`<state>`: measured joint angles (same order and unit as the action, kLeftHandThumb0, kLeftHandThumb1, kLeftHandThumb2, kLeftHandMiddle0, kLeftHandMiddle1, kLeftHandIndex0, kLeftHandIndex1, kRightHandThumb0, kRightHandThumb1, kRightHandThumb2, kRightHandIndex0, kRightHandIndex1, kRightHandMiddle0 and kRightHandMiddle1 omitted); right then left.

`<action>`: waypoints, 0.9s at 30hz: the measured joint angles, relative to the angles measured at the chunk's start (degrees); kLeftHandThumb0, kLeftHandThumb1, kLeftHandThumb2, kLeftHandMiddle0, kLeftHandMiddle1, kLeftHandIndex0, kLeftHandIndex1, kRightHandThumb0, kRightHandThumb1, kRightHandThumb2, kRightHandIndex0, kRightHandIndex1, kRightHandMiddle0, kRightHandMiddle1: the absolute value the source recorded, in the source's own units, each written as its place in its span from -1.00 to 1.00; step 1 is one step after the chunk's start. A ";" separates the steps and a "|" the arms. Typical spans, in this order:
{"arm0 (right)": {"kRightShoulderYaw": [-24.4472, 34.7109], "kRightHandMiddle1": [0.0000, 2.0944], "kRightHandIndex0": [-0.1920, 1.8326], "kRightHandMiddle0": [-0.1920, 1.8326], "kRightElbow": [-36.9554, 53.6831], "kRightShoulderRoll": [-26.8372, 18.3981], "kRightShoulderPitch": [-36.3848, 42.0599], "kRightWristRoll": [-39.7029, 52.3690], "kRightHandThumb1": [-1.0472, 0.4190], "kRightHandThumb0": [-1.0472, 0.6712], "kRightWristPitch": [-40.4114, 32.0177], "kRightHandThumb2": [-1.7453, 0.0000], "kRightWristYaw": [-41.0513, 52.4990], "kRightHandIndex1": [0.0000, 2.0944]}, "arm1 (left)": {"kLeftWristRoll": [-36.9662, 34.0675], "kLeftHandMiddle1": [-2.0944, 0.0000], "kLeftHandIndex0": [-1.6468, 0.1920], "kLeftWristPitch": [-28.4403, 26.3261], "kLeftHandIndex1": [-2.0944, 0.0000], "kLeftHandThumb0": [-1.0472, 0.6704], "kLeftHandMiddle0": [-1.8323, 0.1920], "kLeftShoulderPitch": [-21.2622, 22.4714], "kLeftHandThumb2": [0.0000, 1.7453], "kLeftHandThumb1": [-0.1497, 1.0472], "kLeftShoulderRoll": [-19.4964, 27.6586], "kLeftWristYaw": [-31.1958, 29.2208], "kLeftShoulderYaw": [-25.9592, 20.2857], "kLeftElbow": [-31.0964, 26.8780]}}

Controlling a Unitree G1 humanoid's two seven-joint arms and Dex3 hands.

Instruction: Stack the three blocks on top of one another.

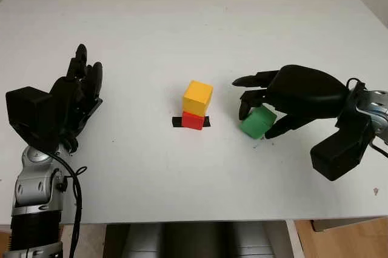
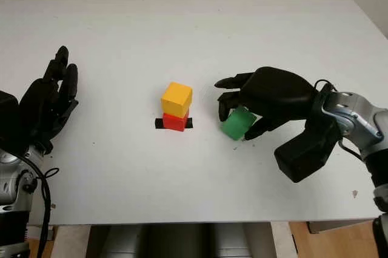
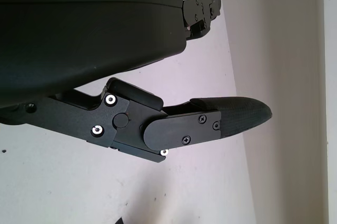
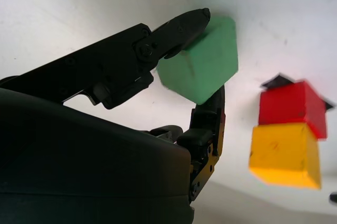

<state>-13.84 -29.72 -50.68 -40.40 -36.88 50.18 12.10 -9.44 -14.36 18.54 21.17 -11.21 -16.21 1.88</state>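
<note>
**At the centre of the white surface: a two-block stack, with the third block in the right hand**

At the middle of the white surface (image 1: 182, 40) stands a red block (image 1: 193, 121) on a short strip of black tape (image 1: 177, 122), whose ends show on either side of it. A yellow block (image 1: 197, 97) sits directly on top of the red one, turned slightly so that its edges do not line up with those below.

Just to the right of this stack, and apart from it, is the green block (image 1: 257, 122). The right hand (image 1: 285, 97) reaches in from the right edge and has its fingers (image 4: 179, 27) closed around the green block: the head views show two fingers over its far side and a third at its near right edge, and the right wrist view shows one fingertip pressed on the top corner of the block with another behind its lower face. The block is tilted, one corner pointing down toward the surface; whether that corner touches the surface cannot be told. In the right wrist view the red and yellow blocks appear beyond the green one, with a clear gap between.

The left hand (image 1: 76, 94) is well apart from the blocks, above the left side of the surface, open and holding nothing, its fingers pointing toward the far edge.
</note>
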 measured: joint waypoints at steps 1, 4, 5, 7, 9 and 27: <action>0.36 0.15 -0.42 -0.27 -0.03 0.02 -0.08 1.14 -0.80 -0.23 -1.03 0.93 0.54 -0.94 | 0.00 0.95 0.98 0.02 0.96 -0.66 0.99 0.00 -0.37 1.00 0.00 0.02 0.00 0.00; 2.10 0.17 -0.42 -0.29 0.36 1.10 0.06 6.33 -0.80 -0.21 -5.92 0.94 2.72 -0.94 | -0.02 0.95 0.99 0.02 0.96 -0.67 1.00 0.00 -0.37 1.00 0.00 -0.05 0.01 0.02; 2.78 0.17 -0.42 -0.29 1.05 1.61 0.18 7.79 -0.79 -0.21 -7.76 0.94 3.17 -0.94 | -0.03 0.95 1.00 0.02 0.96 -0.66 1.00 0.01 -0.37 1.00 0.00 -0.12 0.02 0.03; 4.38 0.17 -0.43 -0.31 2.86 2.62 0.94 10.39 -0.79 -0.20 -11.91 0.94 3.64 -0.95 | -0.02 0.95 0.99 0.02 0.95 -0.67 0.99 0.01 -0.37 1.00 0.00 -0.11 0.05 0.04; 6.34 0.20 -0.44 -0.32 5.10 4.35 2.23 13.02 -0.79 -0.19 -16.23 0.94 3.62 -0.95 | 0.01 0.95 0.98 0.01 0.95 -0.67 0.98 0.01 -0.38 1.00 0.00 -0.01 0.11 0.04; 12.62 0.54 -0.51 -0.48 26.85 13.86 3.08 30.52 -0.81 -0.15 -58.67 0.96 14.21 -0.95 | 0.05 0.95 0.98 -0.15 0.95 -0.66 0.99 0.00 -0.37 1.00 0.01 0.48 0.46 0.04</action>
<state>-1.21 -2.87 -36.83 -37.33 -6.36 -8.49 26.30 -9.39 -14.52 18.54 21.18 -10.72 -15.75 1.92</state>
